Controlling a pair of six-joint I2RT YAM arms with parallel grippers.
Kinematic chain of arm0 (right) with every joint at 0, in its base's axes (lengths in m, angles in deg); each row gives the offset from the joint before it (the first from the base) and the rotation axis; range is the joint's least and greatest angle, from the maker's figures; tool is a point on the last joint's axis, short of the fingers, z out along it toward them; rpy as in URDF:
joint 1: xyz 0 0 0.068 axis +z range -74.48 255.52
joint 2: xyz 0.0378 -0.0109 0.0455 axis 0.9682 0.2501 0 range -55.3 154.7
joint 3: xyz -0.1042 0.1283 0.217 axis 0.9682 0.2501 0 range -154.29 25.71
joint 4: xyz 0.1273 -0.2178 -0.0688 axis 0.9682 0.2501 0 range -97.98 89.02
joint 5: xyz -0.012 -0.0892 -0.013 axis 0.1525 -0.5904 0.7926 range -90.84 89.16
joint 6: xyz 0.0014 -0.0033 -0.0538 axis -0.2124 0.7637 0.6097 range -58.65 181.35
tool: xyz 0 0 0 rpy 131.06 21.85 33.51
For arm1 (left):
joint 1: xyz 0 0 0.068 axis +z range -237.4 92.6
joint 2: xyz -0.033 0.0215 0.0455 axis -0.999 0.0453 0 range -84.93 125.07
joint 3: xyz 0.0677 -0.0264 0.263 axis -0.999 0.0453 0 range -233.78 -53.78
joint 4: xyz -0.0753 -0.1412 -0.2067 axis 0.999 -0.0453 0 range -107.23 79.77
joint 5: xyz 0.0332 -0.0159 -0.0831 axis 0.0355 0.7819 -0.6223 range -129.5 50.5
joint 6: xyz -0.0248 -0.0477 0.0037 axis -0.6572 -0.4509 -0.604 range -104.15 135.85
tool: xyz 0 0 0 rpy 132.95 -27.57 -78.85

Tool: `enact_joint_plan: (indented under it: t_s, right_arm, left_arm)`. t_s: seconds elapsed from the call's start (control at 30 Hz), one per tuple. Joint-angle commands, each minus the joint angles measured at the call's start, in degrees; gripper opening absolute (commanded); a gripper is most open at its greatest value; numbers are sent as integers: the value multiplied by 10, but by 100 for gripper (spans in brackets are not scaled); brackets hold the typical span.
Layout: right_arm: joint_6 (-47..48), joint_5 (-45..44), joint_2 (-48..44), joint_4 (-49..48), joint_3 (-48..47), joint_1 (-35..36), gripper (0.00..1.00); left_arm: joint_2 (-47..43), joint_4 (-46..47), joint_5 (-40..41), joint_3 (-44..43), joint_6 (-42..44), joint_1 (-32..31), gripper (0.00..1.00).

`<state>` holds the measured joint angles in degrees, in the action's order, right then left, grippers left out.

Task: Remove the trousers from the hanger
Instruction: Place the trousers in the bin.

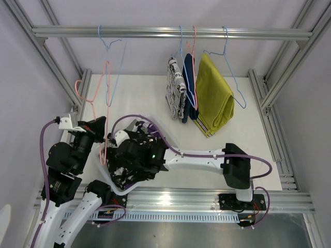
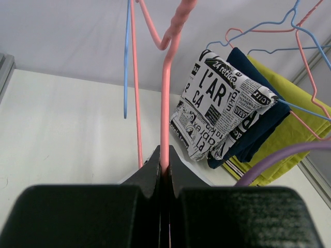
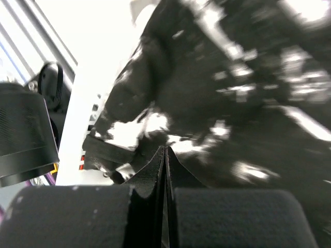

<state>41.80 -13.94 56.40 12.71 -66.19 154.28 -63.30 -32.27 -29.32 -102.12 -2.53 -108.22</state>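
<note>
My left gripper (image 1: 100,125) (image 2: 165,156) is shut on the wire of a pink hanger (image 1: 106,98) (image 2: 166,98), which stands off the rail at the left. The black-and-white splotched trousers (image 1: 124,178) (image 3: 232,103) lie bunched in a white, see-through bin on the table beside that hanger's lower end. My right gripper (image 1: 133,152) (image 3: 166,151) is down on them with its jaws shut, tips against the cloth; whether a fold is pinched does not show. On the rail hang white trousers with black print (image 1: 176,93) (image 2: 217,103), navy trousers (image 1: 190,90) (image 2: 258,129) and mustard yellow trousers (image 1: 214,95) (image 2: 289,129).
An empty blue hanger (image 1: 111,57) hangs from the metal rail (image 1: 155,32) at the left. Aluminium frame posts (image 1: 269,98) flank the white table (image 1: 243,134). A purple cable (image 1: 207,154) runs along the right arm.
</note>
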Motion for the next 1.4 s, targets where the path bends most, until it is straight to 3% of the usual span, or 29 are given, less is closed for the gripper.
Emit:
enact_joint_plan:
  t_s: [0.0, 0.23, 0.47, 0.67, 0.87, 1.07, 1.37]
  right_arm:
    - [23, -37, -49, 61, -17, -22, 0]
    - [-14, -27, -78, 2, 131, -50, 0]
    - [-65, 10, -38, -85, 242, -61, 0]
    - [-52, -5, -47, -41, 198, -50, 0]
    - [-1, -39, -69, 45, 67, -51, 0]
    - [31, -31, -50, 61, -18, -66, 0]
    - [26, 13, -4, 3, -2, -92, 0]
  left_arm:
    - [1, 17, -9, -1, 4, 5, 1]
    - [0, 17, -9, 0, 3, 5, 1]
    - [-1, 17, -12, 0, 2, 5, 1]
    - [2, 18, -15, 0, 2, 5, 1]
    - [3, 17, -14, 1, 2, 5, 1]
    - [4, 17, -15, 1, 3, 5, 1]
    - [3, 17, -15, 1, 3, 4, 1]
